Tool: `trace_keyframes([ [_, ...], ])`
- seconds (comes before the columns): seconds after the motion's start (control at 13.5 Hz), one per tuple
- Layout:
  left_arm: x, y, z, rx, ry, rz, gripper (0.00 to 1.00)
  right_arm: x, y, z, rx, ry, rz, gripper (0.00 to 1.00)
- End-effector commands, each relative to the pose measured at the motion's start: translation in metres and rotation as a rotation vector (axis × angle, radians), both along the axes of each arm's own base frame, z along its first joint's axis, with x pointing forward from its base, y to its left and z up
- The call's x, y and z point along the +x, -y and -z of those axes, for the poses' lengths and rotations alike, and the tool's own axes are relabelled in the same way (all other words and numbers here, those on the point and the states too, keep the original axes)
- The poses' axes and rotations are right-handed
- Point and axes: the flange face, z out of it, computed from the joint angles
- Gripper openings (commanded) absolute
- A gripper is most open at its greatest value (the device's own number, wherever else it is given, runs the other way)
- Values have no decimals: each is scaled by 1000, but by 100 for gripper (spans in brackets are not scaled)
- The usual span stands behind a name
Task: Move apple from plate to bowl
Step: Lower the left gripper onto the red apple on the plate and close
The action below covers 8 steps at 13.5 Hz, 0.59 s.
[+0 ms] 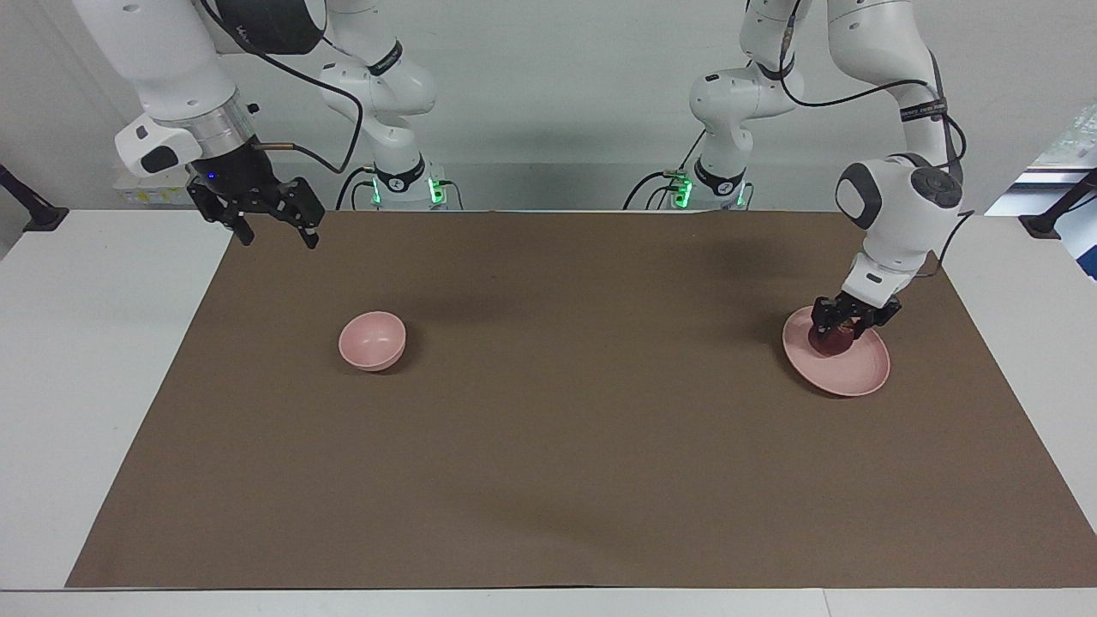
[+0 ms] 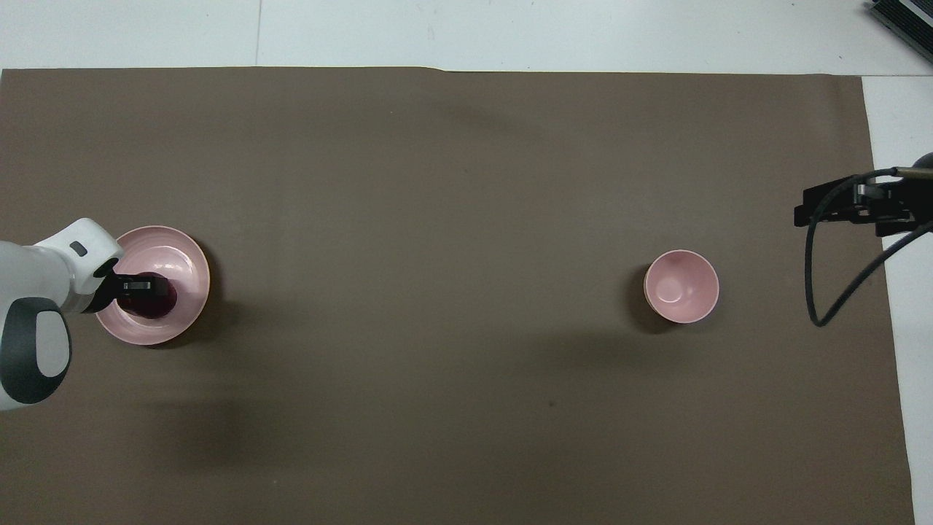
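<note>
The dark red apple (image 1: 828, 344) lies on the pale pink plate (image 1: 861, 373) toward the left arm's end of the table. My left gripper (image 1: 844, 330) is down at the apple, right on top of it, above the plate. In the overhead view the left gripper (image 2: 140, 286) covers part of the apple (image 2: 157, 300) on the plate (image 2: 182, 259). The small pale pink bowl (image 1: 372, 340) stands empty toward the right arm's end; it also shows in the overhead view (image 2: 681, 286). My right gripper (image 1: 278, 236) is open and empty, raised over the mat's edge and waiting.
A brown mat (image 1: 566, 446) covers most of the white table (image 1: 94, 368). A black cable (image 2: 824, 292) hangs from the right arm beside the bowl. Nothing stands on the mat between plate and bowl.
</note>
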Motion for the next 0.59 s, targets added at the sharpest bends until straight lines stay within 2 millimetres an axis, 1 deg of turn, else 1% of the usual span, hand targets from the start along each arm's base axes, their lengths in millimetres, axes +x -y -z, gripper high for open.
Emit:
trace_keyframes([
  [0.0,-2,1,3,-5,-2,7,0,-1,3,1,-8,6,-20,100],
  [0.15,-1,2,2,-6,1,-1,0,-1,2,1,-8,6,-21,100],
  [0.3,3,-1,-9,-7,6,-5,0,-1,2,1,-8,6,-21,100],
  [0.52,18,9,-30,-49,-53,-3,0,-1,2,1,-8,6,-21,100],
])
